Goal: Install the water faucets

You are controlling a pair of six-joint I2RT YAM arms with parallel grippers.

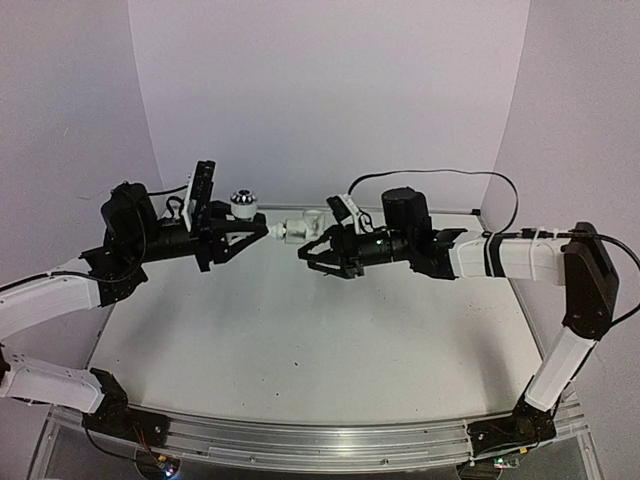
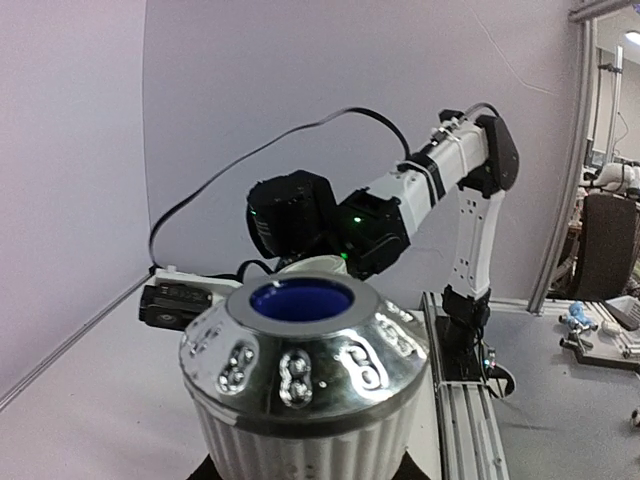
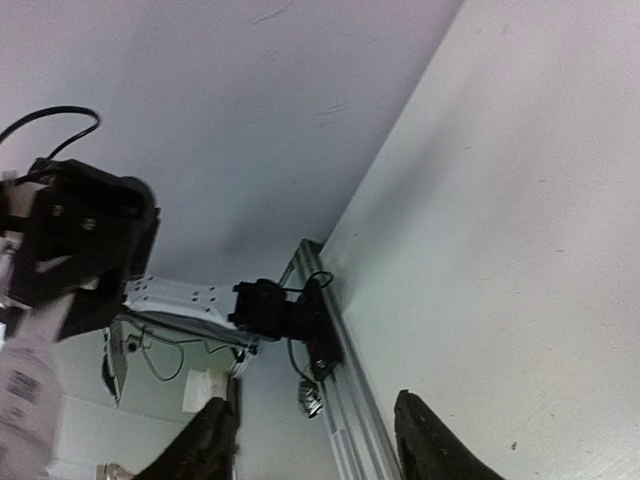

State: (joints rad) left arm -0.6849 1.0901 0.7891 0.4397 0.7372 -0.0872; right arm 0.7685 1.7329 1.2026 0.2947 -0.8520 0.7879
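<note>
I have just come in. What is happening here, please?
The left gripper is shut on a white faucet part with a silvery ringed end, holding it in the air above the table. The right gripper faces it, open and empty, with its fingertips close to the part's white end.

Ribbed plastic faucet [image 2: 300, 445], glossy metal collar [image 2: 300, 365]

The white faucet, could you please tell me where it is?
Top view: the white faucet hangs over the table's rear centre, in the left gripper, open right gripper beside it.
</note>
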